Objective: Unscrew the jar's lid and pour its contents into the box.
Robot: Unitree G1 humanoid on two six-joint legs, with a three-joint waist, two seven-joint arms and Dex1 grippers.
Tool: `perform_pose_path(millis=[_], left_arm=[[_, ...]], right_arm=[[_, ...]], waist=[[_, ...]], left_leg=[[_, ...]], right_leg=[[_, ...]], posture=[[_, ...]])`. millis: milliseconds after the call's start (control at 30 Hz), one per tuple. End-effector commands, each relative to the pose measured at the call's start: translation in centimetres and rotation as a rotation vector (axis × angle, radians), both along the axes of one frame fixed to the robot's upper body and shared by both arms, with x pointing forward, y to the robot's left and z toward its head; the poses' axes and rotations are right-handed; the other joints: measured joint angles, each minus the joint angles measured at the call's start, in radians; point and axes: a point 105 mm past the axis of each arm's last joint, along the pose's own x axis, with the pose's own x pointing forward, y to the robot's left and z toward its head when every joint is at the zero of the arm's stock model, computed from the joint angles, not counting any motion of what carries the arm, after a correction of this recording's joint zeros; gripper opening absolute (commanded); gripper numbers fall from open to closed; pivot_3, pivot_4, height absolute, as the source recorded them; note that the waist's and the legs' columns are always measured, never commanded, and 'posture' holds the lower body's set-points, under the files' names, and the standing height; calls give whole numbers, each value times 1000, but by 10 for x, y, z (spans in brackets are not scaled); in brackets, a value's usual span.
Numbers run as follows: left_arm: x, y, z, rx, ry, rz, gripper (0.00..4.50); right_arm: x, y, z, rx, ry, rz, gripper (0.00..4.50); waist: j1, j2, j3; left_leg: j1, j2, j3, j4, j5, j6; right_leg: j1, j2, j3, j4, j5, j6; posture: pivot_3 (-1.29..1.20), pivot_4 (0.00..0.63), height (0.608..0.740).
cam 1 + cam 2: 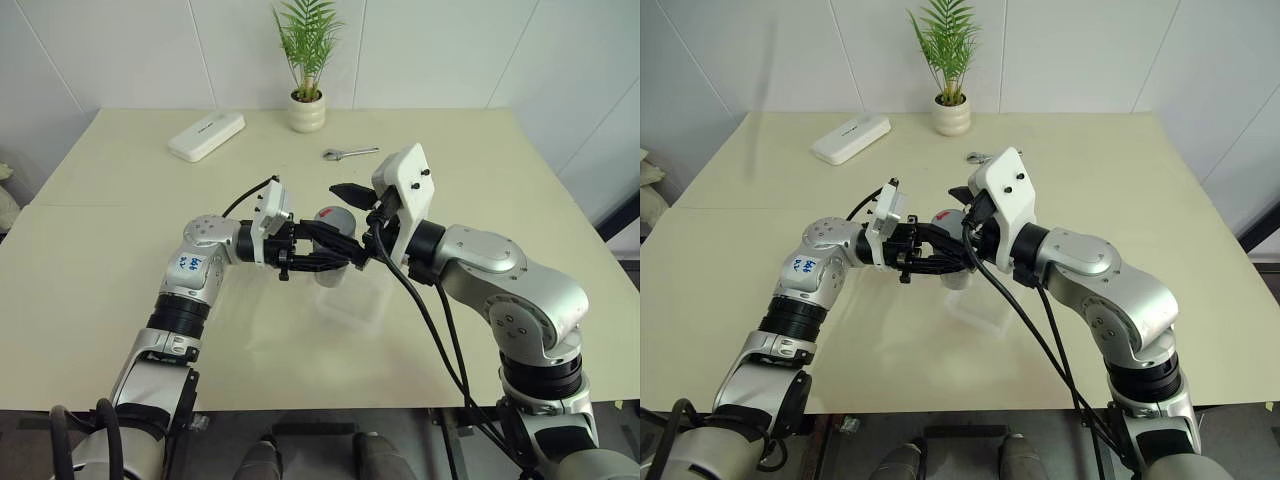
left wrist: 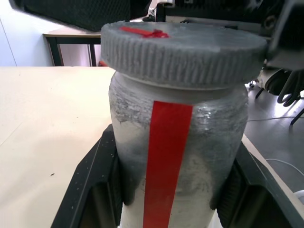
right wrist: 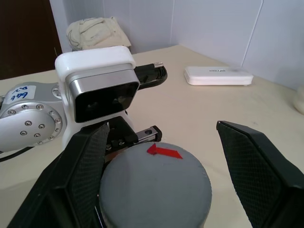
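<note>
My left gripper (image 1: 322, 256) is shut on the jar (image 2: 175, 156), a clear cylinder with a vertical red stripe, and holds it upright above the table. The grey ribbed lid (image 2: 183, 47) with its small red mark sits on the jar. My right gripper (image 3: 161, 135) stands open around the lid, one finger on each side; its fingers (image 3: 251, 166) show a gap to the cap. Just below and to the right of the jar lies the box (image 1: 352, 302), shallow and translucent, on the table. The jar wall is cloudy, so the contents cannot be made out.
A white oblong device (image 1: 206, 136) lies at the back left of the table (image 1: 100, 250). A potted plant (image 1: 307, 110) stands at the back middle, with a metal wrench (image 1: 350, 153) just to its right.
</note>
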Motion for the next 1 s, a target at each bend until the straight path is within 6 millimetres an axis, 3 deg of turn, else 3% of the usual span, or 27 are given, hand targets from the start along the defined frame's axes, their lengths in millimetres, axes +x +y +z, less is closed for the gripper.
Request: perform_pose_path(millis=[33,533,1000], left_arm=[[-7,1,16,-29,-58,-28,1979],[-9,8,17,-36,-31,-29,1979],[-5,11,13,-30,-16,-10,1979]], right_arm=[[0,-4,4,5,-37,-14,3795],[3,-24,5,-10,-44,-77,3795],[-6,-41,7,-51,-44,-97,3795]], waist=[[0,0,0],[0,0,0],[0,0,0]], left_leg=[[0,0,0,0,0,0],[0,0,0,0,0,0],[0,0,0,0,0,0]], right_leg=[[0,0,0,0,0,0],[0,0,0,0,0,0],[0,0,0,0,0,0]], posture=[[0,150,740],[0,150,740],[0,150,740]])
